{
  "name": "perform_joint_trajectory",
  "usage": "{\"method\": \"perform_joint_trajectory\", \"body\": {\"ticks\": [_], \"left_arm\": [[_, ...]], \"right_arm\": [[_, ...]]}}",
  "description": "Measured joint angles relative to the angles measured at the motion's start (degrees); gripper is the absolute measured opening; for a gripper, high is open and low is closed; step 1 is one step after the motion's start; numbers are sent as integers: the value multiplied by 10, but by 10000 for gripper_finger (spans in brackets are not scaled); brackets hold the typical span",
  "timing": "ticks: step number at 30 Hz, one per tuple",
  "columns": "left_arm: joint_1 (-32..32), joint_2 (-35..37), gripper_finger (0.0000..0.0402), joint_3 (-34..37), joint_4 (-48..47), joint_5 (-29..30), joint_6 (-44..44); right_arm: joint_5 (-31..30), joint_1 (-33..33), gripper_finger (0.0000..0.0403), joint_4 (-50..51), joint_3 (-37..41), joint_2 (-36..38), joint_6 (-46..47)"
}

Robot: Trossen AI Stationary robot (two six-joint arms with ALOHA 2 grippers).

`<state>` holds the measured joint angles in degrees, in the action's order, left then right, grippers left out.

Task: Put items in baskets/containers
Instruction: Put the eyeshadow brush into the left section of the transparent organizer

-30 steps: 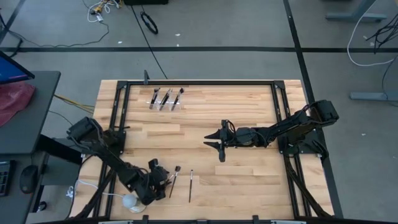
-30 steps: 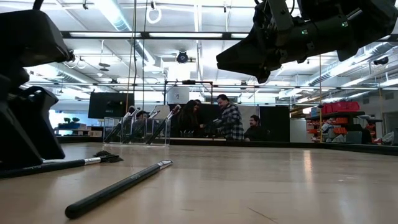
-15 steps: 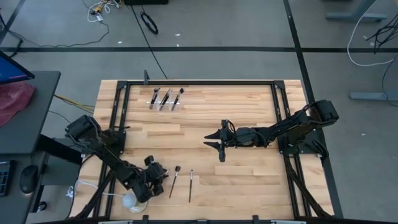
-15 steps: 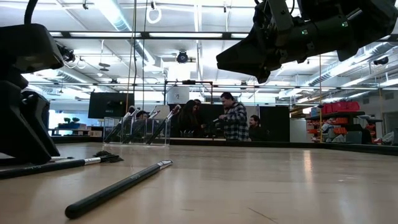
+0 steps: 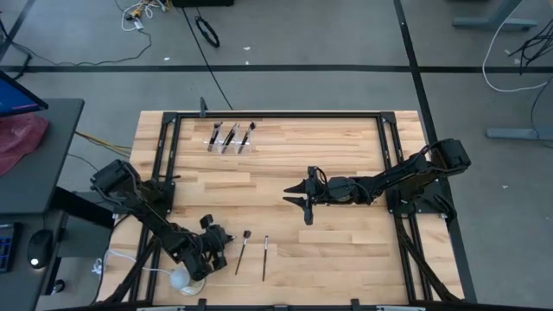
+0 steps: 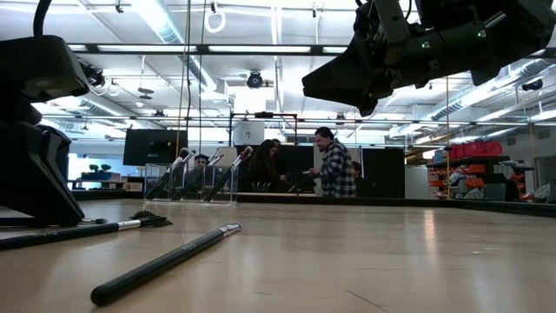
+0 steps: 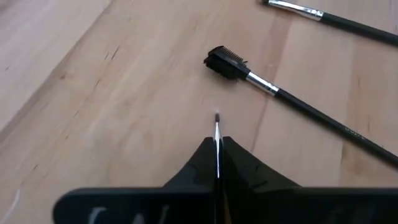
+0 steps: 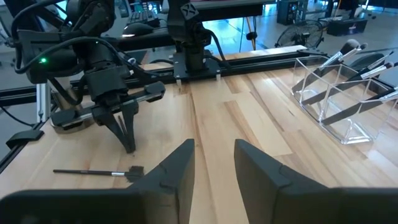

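Left gripper (image 5: 218,239) pinched on a thin brush (image 7: 217,134); right gripper (image 5: 298,200) parked mid-table.

High view: left arm reaching low along the near-left edge, two brushes (image 5: 243,251) flat just beside it; clear holder (image 5: 230,138) with brushes far back. Low view: loose brush (image 6: 165,262) lying in the foreground. Left wrist view: fingers (image 7: 239,165) pressed together around the brush's metal tip, comb-headed brush (image 7: 227,62) ahead. Right wrist view: fingers (image 8: 180,163) parted, gripping nothing.

Thin brush (image 7: 216,146) mostly hidden between left gripper's (image 7: 216,163) closed fingers; only tip showed. Comb-headed brush's (image 7: 298,106) handle ran off frame. Brush types in clear holder (image 5: 230,138) too small to tell.
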<state>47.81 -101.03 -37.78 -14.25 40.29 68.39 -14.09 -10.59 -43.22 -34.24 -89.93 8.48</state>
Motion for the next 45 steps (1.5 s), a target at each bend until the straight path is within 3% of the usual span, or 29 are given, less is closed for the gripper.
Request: {"method": "perform_joint_trajectory", "body": {"ticks": [19,23,27,31,36,41,45], "left_arm": [[-101,39,3,10,34,112,-116],[-131,39,6,10,68,84,-165],[-148,40,17,9,68,57,-158],[-124,69,53,8,54,47,-144],[-58,90,136,7,39,51,-87],[-3,58,207,8,36,85,-25],[13,14,219,8,40,98,5]], "right_arm": [[0,0,114,3,0,0,-1],[0,0,114,6,0,0,-1],[0,0,114,9,0,0,0],[0,0,114,13,0,0,3],[0,0,114,14,0,0,5],[0,0,114,12,0,0,5],[0,0,114,9,0,0,5]]}}
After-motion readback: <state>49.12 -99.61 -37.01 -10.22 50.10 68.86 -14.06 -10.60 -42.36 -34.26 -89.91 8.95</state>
